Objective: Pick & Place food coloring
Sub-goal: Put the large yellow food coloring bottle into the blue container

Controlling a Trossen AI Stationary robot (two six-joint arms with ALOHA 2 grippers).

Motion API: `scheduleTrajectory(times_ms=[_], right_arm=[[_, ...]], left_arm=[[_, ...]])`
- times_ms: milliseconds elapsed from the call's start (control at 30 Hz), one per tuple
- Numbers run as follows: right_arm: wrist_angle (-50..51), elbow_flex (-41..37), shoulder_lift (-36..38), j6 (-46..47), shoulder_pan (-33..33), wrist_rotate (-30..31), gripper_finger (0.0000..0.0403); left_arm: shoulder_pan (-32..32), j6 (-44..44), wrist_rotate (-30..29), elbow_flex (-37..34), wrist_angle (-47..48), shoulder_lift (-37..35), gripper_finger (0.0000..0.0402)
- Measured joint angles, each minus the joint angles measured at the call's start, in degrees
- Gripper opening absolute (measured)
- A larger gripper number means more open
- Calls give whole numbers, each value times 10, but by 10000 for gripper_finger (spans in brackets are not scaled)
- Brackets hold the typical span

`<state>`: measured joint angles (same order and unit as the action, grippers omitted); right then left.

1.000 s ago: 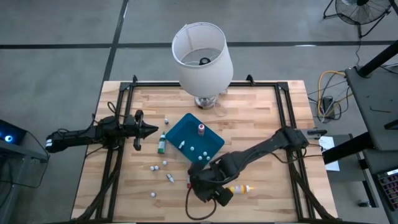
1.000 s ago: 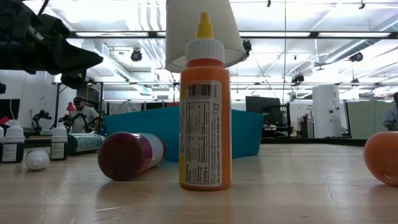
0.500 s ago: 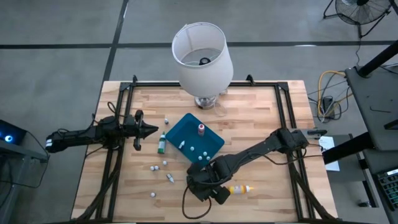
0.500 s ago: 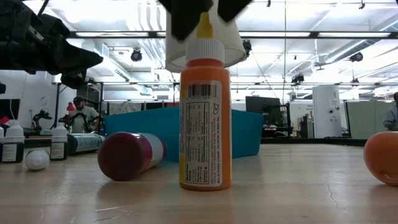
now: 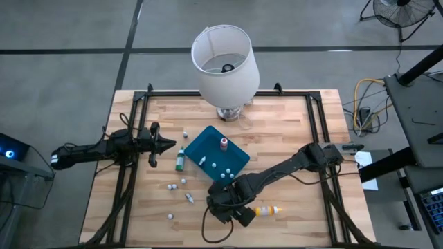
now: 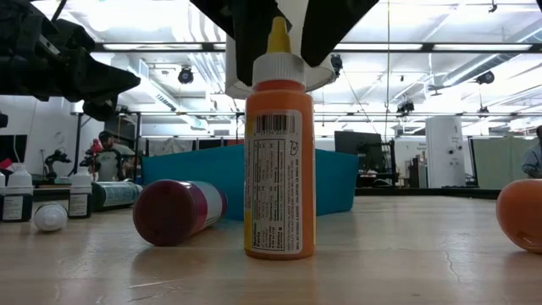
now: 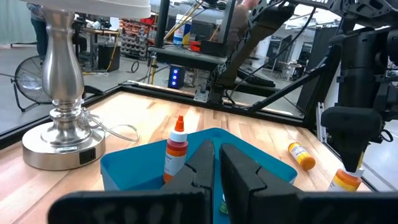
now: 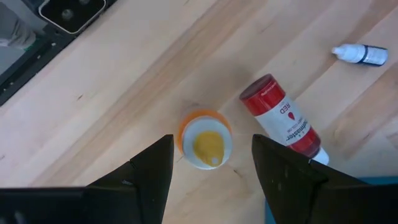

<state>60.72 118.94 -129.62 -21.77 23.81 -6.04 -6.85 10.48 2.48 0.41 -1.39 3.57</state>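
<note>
right gripper (image 8: 208, 165) hangs point-down over the upright orange food coloring bottle (image 6: 279, 144) near the front edge of the table (image 5: 291, 135), a little left of the middle. its fingers (image 8: 146, 171) stand wide apart, one on each side of the bottle's yellow tip; in the low view they flank the tip without touching it, and the bottle rests on the wood on its own base.

red food coloring bottle (image 8: 281, 120) lies on its side just beside the orange one, on the side toward the teal-blue tray (image 5: 239, 160), its cap end next to the tray's wall. a small clear bottle with a dark label (image 8: 360, 55) lies flat on the wood farther off.

another orange-yellow bottle (image 5: 267, 209) lies on its side near the front edge, just right of the right gripper.

tray sits angled at the middle of the table. one red-orange bottle (image 7: 176, 145) stands upright in it near its back corner; a few small pale-capped pieces lie in it too, too small to tell.

green bottle (image 5: 180, 160) lies just off the tray's left side. small white bits are scattered on the wood between it and the front edge.

left gripper (image 5: 168, 144) is parked over the left edge of the table, pointing toward the tray, fingers pressed together on nothing.

lamp with white shade (image 5: 225, 59) stands at the back edge, centre.
</note>
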Motion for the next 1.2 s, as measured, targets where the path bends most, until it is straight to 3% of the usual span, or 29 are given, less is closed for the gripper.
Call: scheduleTrajectory(times_ms=[600, 1000, 1200], right_arm=[[-22, -14, 0, -4, 0, -5, 202], [-26, -18, 0, -7, 0, -21, 107], [-26, -18, 0, -7, -1, -21, 102]], left_arm=[[0, 0, 0, 0, 0, 0, 0], [0, 0, 0, 0, 0, 0, 0], [0, 0, 0, 0, 0, 0, 0]])
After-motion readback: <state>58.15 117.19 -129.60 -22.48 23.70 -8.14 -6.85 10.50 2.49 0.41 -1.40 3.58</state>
